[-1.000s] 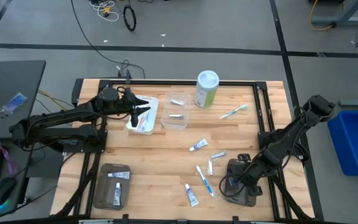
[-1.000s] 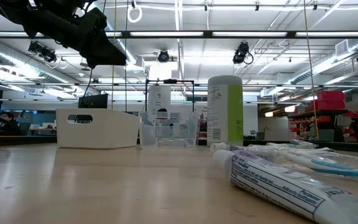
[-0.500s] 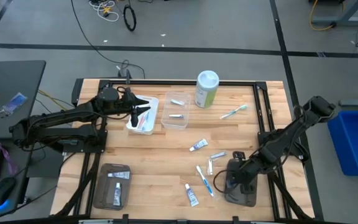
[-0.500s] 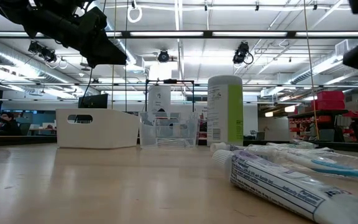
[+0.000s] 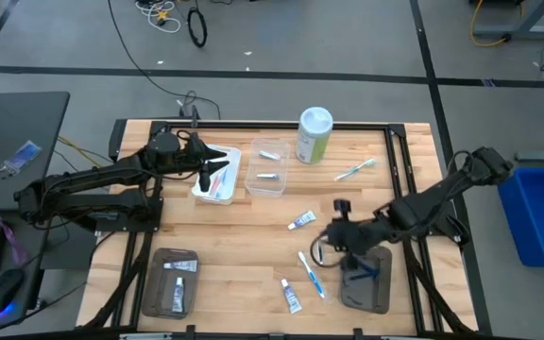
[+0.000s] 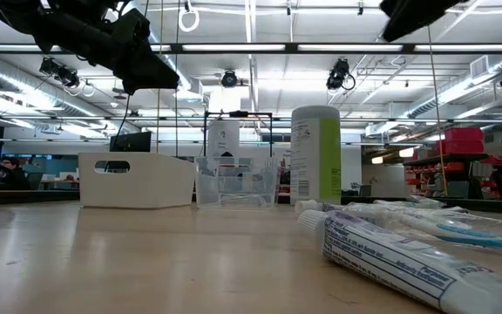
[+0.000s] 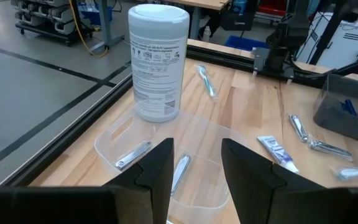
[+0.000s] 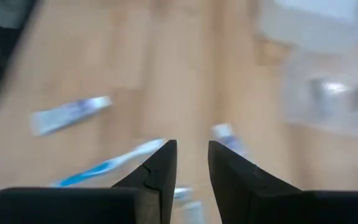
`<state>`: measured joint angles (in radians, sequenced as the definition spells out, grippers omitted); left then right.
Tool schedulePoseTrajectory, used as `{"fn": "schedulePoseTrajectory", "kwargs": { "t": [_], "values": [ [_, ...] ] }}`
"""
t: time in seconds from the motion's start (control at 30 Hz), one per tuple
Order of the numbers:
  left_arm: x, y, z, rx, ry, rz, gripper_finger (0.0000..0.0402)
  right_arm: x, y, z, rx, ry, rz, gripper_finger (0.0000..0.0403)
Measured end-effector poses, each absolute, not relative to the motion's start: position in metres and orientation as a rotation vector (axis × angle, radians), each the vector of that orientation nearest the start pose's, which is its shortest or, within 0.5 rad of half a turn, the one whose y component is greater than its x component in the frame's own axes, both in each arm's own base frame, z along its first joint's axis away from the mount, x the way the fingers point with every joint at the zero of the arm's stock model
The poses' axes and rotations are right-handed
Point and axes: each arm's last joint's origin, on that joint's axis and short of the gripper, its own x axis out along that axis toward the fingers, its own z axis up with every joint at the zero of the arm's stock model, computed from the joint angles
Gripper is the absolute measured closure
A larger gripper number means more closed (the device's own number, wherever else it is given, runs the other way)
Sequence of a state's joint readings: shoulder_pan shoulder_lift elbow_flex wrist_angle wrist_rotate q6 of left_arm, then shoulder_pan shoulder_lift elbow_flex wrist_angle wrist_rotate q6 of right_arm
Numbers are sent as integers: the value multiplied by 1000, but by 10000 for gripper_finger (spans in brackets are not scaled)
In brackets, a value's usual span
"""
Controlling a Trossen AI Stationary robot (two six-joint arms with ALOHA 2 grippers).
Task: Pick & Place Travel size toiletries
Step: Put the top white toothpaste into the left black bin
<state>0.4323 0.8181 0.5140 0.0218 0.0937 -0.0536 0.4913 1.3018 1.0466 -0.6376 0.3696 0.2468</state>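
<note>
Toiletries lie loose mid-table: a white tube (image 5: 300,220), a toothbrush (image 5: 311,273), another tube (image 5: 291,296), and a toothbrush (image 5: 355,170) near the far right. My right gripper (image 5: 323,246) hovers open above the middle ones; its wrist view shows its fingers (image 8: 191,147) over a tube (image 8: 71,114), a toothbrush (image 8: 104,168) and a blue-capped tube (image 8: 227,135). My left gripper (image 5: 212,171) hangs open over the white tray (image 5: 217,177), with its fingers (image 7: 197,147) looking toward the clear tray (image 7: 166,163), which holds silvery tubes (image 7: 132,155).
A green-and-white canister (image 5: 314,135) stands at the far edge beside the clear tray (image 5: 267,168). A dark grey tray (image 5: 366,288) at the near right holds a blue item. Another grey tray (image 5: 171,281) with items sits near left. Bare wood lies between the trays.
My right gripper has risen out of the dark grey tray and swung toward the table's left, ending over the loose items in the middle. A blue item now shows in that tray. The left arm has kept still.
</note>
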Motion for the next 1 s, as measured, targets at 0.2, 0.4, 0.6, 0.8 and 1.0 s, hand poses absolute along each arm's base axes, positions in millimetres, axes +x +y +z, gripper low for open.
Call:
{"fn": "schedulePoseTrajectory", "kwargs": {
  "t": [0.2, 0.4, 0.6, 0.8, 1.0],
  "values": [
    [168, 75, 253, -134, 268, 345, 260, 249, 78, 276, -209, 807, -165, 285],
    [168, 75, 253, -116, 273, 343, 260, 253, 46, 256, -203, 861, -263, 259],
    [168, 75, 253, -85, 279, 338, 260, 258, 30, 224, -60, 797, -155, 224],
    [168, 75, 252, -85, 281, 338, 260, 266, 30, 177, 18, 656, -31, 198],
    [168, 75, 252, -99, 278, 340, 260, 270, 25, 130, -24, 776, -87, 180]
  ]
}}
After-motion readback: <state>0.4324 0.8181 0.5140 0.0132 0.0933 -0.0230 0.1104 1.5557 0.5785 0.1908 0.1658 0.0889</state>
